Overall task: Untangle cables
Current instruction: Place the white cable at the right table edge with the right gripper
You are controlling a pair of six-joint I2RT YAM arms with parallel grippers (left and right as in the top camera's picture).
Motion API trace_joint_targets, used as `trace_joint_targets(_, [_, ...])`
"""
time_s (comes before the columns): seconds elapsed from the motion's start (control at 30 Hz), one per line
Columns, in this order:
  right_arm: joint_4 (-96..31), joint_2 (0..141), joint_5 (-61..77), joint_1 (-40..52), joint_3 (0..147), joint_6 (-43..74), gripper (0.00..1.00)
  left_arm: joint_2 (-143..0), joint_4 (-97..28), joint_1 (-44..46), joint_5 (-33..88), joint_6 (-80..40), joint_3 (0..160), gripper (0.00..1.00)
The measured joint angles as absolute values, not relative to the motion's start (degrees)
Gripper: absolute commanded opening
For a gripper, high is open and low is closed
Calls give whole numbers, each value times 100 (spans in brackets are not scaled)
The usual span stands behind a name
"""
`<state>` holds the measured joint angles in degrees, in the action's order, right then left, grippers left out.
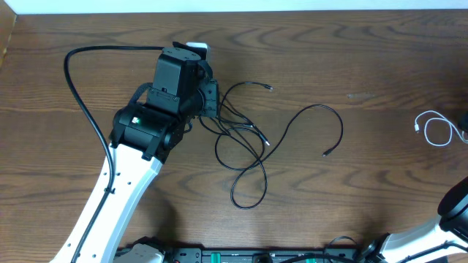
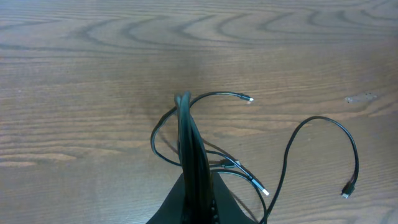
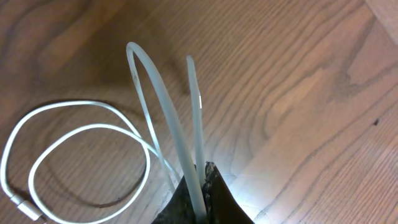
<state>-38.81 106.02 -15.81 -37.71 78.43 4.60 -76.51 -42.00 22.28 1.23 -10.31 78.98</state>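
Tangled thin black cords (image 1: 248,142), worktop (image 1: 351,58) middle near far edge; left fingers (image 2: 186,137) clamped on strand. Looped thin white cord (image 1: 435,130) at right edge; right fingers (image 3: 194,124) shut. Likely light, floppy: pinch near plug.

Black cables (image 1: 245,130), one white cable (image 3: 79,103), brown wood-grained table (image 1: 351,58).

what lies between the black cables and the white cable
Only bare table, as the overhead view shows, between the black cables and the white cable.
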Motion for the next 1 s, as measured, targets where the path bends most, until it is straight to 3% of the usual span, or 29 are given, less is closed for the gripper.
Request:
trace_joint_targets(0.7, [-3944,10602,-904,-3948,7822,504,1,-7651,-4073,2228,126,-1033,7898,8])
trace_joint_targets(1.0, [-3938,10602,-539,-3951,7677,526,6,-7682,-3830,2228,139,-1031,7898,7])
